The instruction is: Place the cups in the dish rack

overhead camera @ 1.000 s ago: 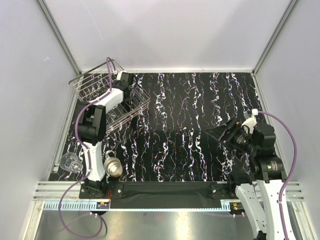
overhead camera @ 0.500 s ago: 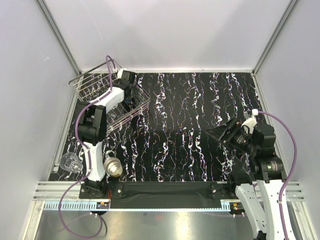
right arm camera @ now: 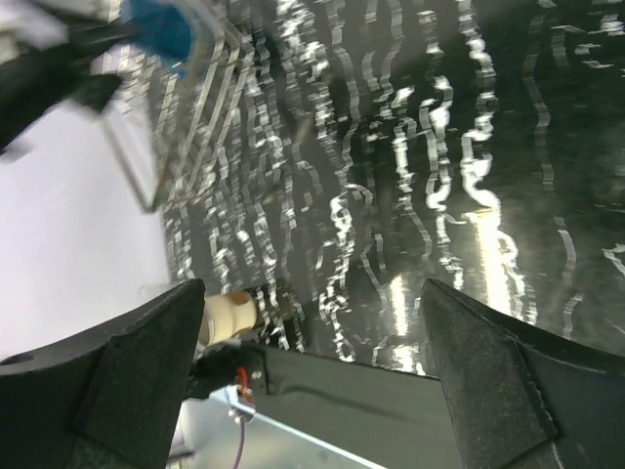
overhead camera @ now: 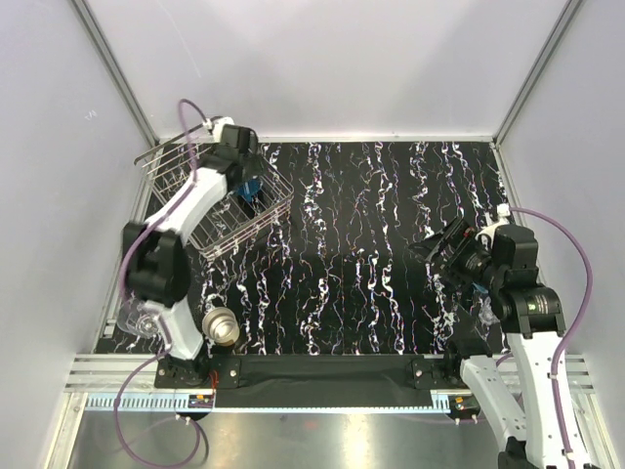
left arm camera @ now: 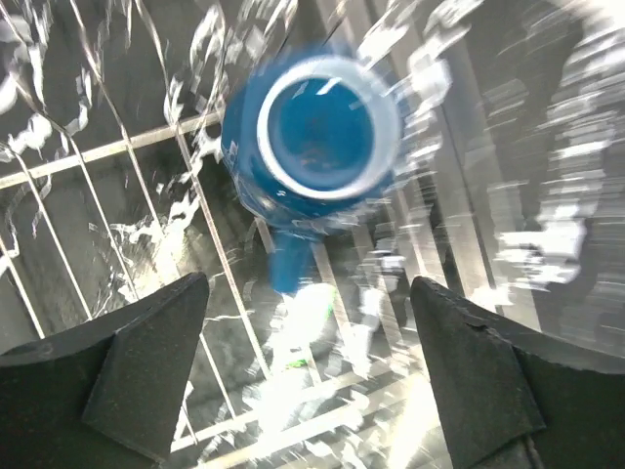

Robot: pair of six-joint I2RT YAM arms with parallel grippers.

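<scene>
A blue cup (left arm camera: pixel 317 137) with a pale base ring stands upside down, mouth down, in the wire dish rack (overhead camera: pixel 234 233) at the table's far left. My left gripper (left arm camera: pixel 308 362) hangs just above it, open, with nothing between its fingers; in the top view the left gripper (overhead camera: pixel 246 174) is over the blue cup (overhead camera: pixel 252 190). A beige-silvery cup (overhead camera: pixel 223 326) lies on its side by the left arm's base, and a clear glass cup (overhead camera: pixel 139 318) sits left of it. My right gripper (overhead camera: pixel 435 249) is open and empty above the mat's right side.
The black marbled mat (overhead camera: pixel 361 264) covers the table. In the right wrist view the beige cup (right arm camera: pixel 229 315) lies near the mat's front edge and the rack (right arm camera: pixel 200 107) stands far off. White walls close in on three sides.
My left gripper has opened, let go of the blue cup in the rack and risen above it. The right gripper has opened wider and shifted slightly right.
</scene>
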